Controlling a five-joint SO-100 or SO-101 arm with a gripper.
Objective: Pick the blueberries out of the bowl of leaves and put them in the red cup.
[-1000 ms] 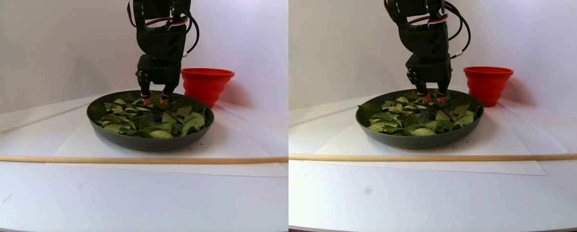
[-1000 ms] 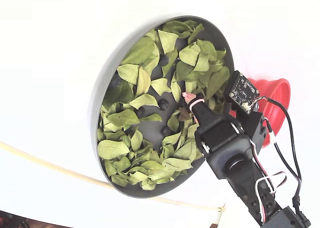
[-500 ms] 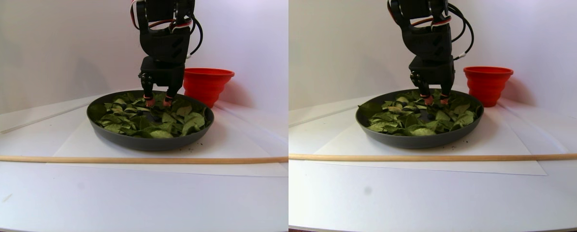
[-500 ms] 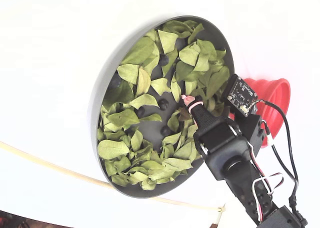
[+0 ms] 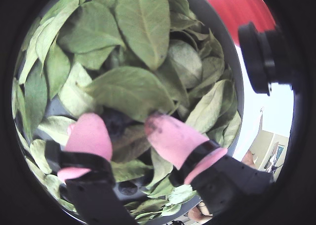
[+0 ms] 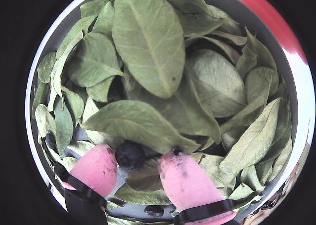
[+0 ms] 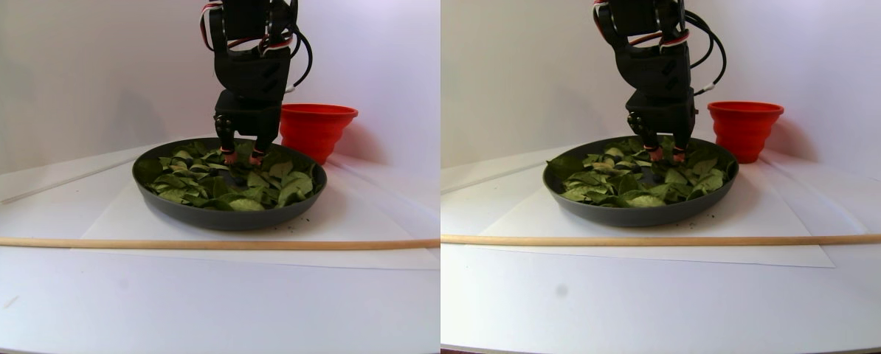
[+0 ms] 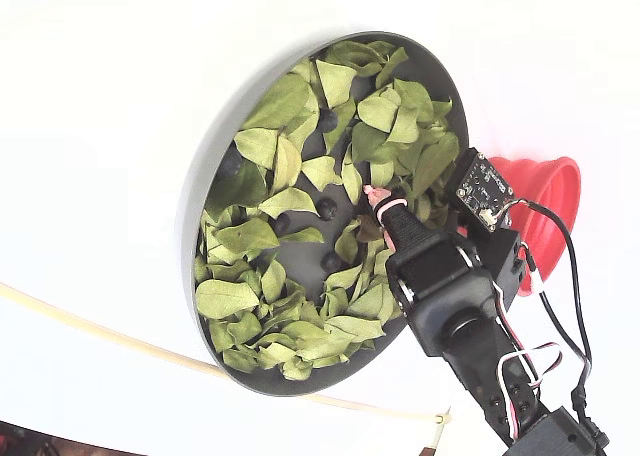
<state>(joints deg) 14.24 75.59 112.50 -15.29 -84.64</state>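
Blueberry [image 6: 130, 154] between parted jaws — nearer left pad [image 6: 97, 169].

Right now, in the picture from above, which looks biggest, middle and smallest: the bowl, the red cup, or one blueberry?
In the fixed view:
1. The bowl looks biggest by far.
2. The red cup comes next, though the arm hides part of it.
3. A blueberry looks smallest, smaller than a single leaf.
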